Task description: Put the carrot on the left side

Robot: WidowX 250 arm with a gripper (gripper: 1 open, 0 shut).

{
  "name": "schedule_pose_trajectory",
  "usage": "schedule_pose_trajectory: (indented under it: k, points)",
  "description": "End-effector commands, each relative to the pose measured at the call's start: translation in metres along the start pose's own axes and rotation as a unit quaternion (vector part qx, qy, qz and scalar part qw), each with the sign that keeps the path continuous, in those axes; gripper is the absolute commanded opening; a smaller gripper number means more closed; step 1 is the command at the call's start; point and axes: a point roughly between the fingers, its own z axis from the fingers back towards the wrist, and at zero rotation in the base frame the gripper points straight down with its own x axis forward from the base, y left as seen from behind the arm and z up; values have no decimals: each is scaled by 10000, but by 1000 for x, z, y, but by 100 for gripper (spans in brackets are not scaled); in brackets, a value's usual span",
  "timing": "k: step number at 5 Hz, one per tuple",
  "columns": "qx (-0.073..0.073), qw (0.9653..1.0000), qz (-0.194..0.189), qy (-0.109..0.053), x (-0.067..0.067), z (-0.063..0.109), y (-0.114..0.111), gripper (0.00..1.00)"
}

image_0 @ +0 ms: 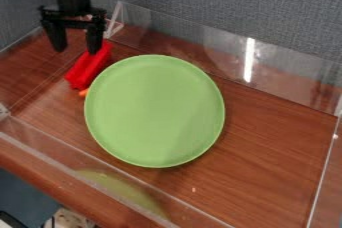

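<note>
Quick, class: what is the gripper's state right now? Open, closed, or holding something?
Gripper: open, holding nothing; the carrot lies on the table just below it, beside the plate.

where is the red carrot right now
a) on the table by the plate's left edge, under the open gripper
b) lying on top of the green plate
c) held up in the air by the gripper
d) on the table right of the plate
a: the carrot lies on the wooden table just off the green plate's left rim, with the gripper open above it and not gripping it.
</note>
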Motion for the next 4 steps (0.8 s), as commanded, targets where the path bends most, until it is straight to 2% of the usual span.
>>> schedule_pose_trajectory:
  k: [1,3,4]
  points:
    - [114,9993,57,-364,11,31,2,100]
    - [41,9995,248,-180,12,-12,7,100]
    - [7,9994,274,-215,11,-17,7,100]
